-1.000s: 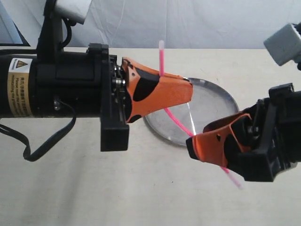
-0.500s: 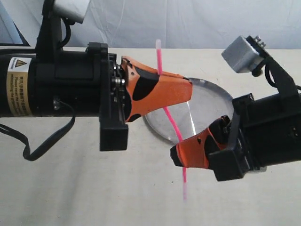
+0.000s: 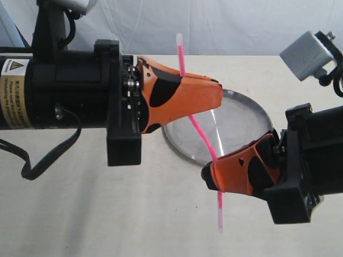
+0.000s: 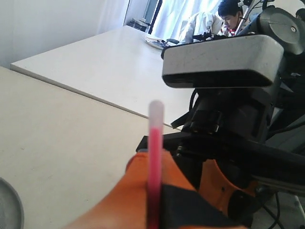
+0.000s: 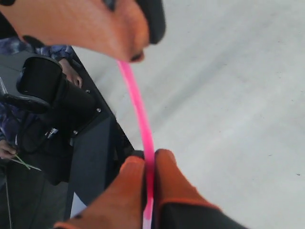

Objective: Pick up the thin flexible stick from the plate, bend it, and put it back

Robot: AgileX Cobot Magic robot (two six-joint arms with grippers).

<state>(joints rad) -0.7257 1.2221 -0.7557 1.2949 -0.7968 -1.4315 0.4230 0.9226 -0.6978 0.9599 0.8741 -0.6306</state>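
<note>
The thin flexible stick (image 3: 199, 131), bright pink with whitish tips, is held in the air between both grippers in a gentle curve. My left gripper (image 3: 217, 95) is shut on its upper part, and the top end pokes up above the orange fingers. My right gripper (image 3: 210, 172) is shut on the lower part, with the bottom end hanging straight down below it. The left wrist view has the stick (image 4: 155, 157) rising out of the shut left gripper (image 4: 151, 164). In the right wrist view the stick (image 5: 140, 114) runs from the right gripper (image 5: 146, 162) up to the left one. The steel plate (image 3: 252, 110) lies on the table behind and below both grippers.
The pale tabletop (image 3: 107, 214) spreads out beneath both arms. A black cable (image 3: 48, 158) loops under the left arm. The right arm's grey camera box (image 3: 308, 53) sticks up at the right. A white curtain hangs behind the table.
The right gripper has closed on the stick and turned. The stick's lower end has swung from slanting down to the right to hanging straight down. The left gripper has kept its grip.
</note>
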